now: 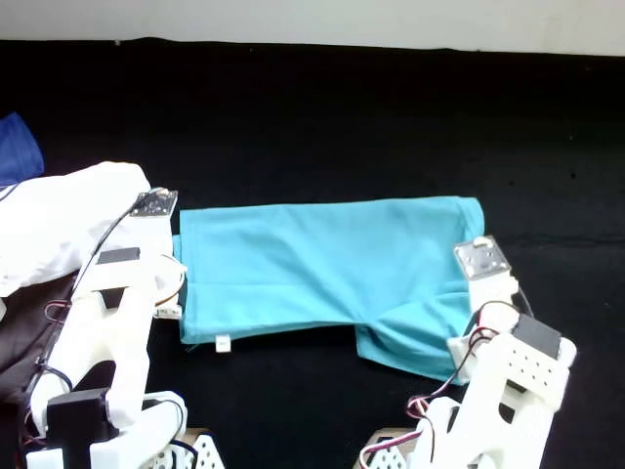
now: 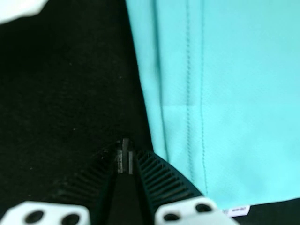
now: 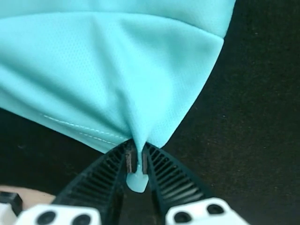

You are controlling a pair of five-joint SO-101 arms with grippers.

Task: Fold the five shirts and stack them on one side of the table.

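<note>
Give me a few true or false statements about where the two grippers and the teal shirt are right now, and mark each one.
1. The right gripper pinches a fold of the teal shirt. True.
2. The left gripper is wide open above the shirt's middle. False: it is shut, beside the shirt's edge over the black table.
3. A white garment lies near the left gripper. True.
4. The teal shirt is stacked on the white garment. False: it lies spread on the table beside it.
</note>
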